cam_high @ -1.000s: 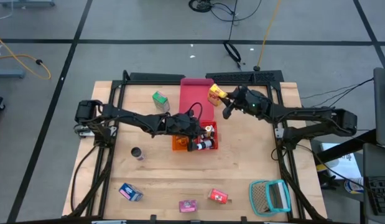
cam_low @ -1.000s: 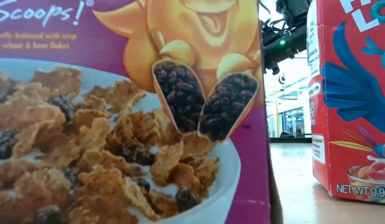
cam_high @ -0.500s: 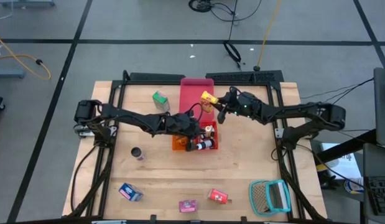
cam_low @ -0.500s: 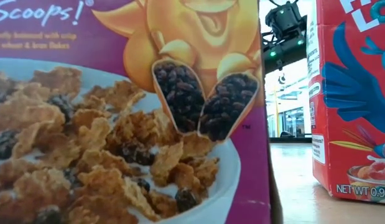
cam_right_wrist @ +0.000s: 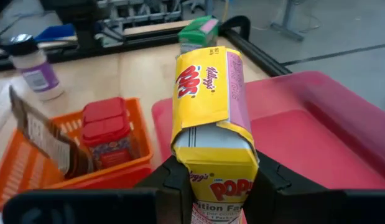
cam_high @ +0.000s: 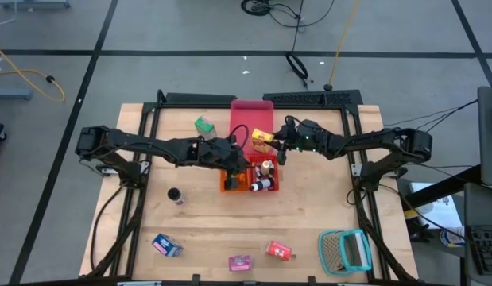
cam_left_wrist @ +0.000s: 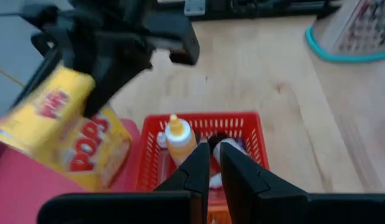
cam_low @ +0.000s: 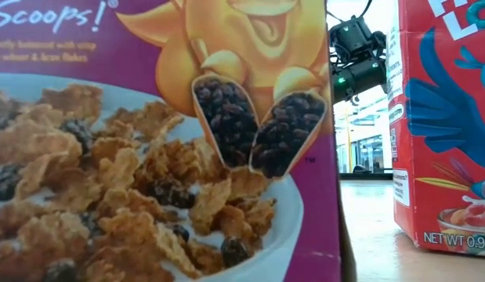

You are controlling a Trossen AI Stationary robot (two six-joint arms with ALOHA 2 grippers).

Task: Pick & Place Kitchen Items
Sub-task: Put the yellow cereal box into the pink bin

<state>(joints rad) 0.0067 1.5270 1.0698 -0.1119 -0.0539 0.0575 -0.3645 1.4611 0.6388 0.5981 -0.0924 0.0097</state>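
A yellow cereal box (cam_high: 262, 141) hangs in the right gripper (cam_high: 276, 144) above the near end of the red tray (cam_high: 247, 114), just at twelve o'clock of the small red basket (cam_high: 265, 176) at the table's centre. In the right wrist view the two dark fingers are clamped on the box's lower end, one on each broad face, and the box (cam_right_wrist: 211, 118) stands straight out from the claw. Being thin card and likely near empty, it should handle as light and fairly stiff but easily dented, so the flat faces look the best place to hold it, as now. The left gripper (cam_high: 236, 157) sits at half past seven of the box, over the basket edge, its fingers (cam_left_wrist: 195, 171) together and holding nothing, to the left of an orange-capped bottle (cam_left_wrist: 177, 138). A green box (cam_high: 203, 125) lies on the table at ten o'clock of the basket; a dark round can (cam_high: 175, 195) at eight o'clock.
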